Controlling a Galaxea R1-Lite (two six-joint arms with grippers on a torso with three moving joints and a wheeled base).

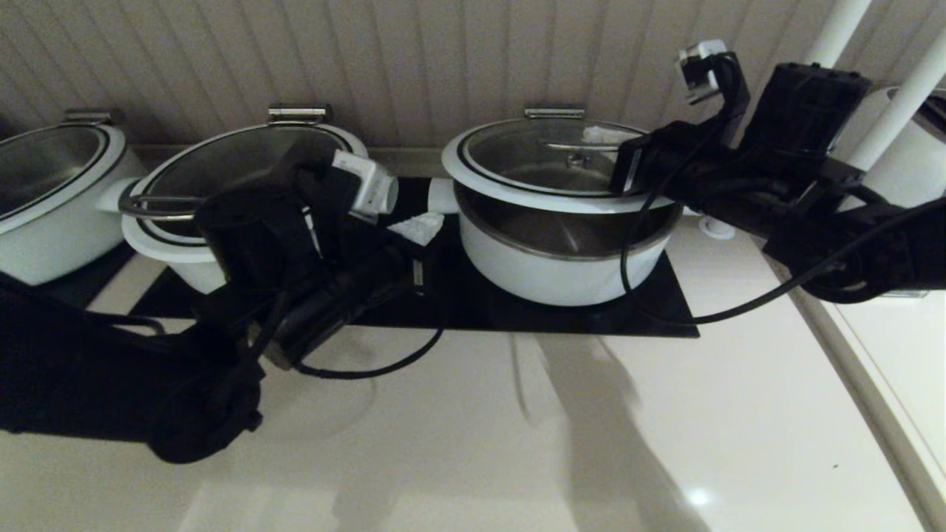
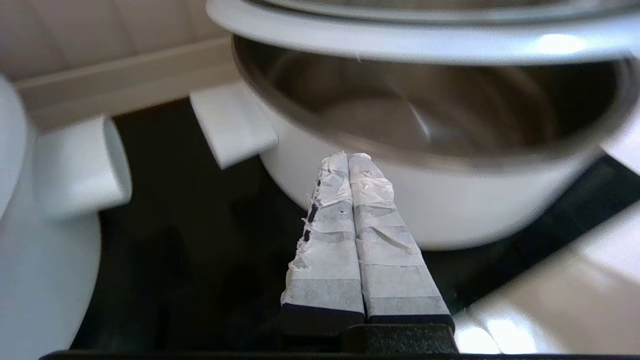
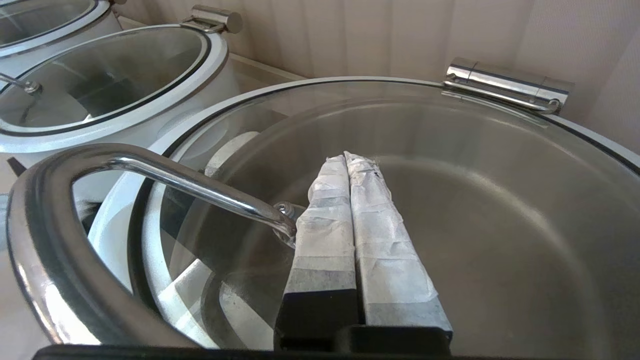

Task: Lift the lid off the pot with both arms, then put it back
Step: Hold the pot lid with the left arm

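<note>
The pot stands on a black mat, right of centre. Its lid is tilted, the front edge raised off the pot and the back at the steel hinge bracket, so the steel bowl shows in the gap. My right gripper is shut, its cloth-wrapped fingers lying against one end of the lid's steel bar handle, on the glass. My left gripper is shut and empty, its tips close to the pot's white wall, below the lid's rim and beside a stub handle.
A like pot with a loop-handled lid stands just left, behind my left arm; its stub handle is near the left gripper. A third pot is at far left. The wall is close behind. White poles rise at right.
</note>
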